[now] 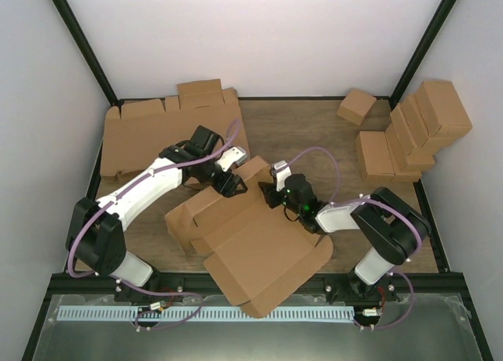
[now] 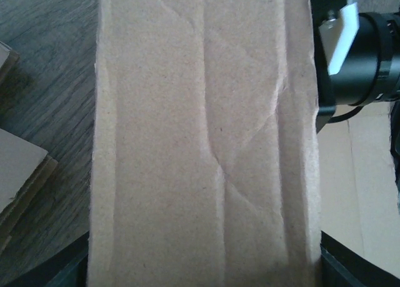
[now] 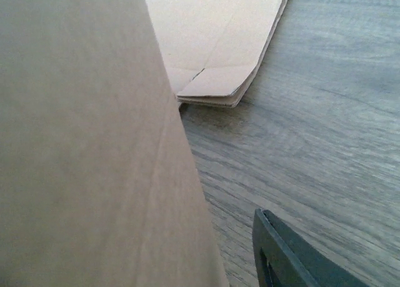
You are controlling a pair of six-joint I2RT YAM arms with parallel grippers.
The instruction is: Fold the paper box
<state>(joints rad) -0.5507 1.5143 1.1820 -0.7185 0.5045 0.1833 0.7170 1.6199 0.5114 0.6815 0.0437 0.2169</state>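
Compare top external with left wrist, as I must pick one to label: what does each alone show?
Only top external: the cluster of small brown ready-made boxes far right, the left arm and right arm whole. Only left wrist: close-up creases across one flap. Both: the partly folded brown cardboard paper box on the wooden table.

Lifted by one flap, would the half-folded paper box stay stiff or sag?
Probably sags at its creases: the paper box is thin scored sheet with wide flat panels. Likely light, being thin, and may slide on the smooth table.
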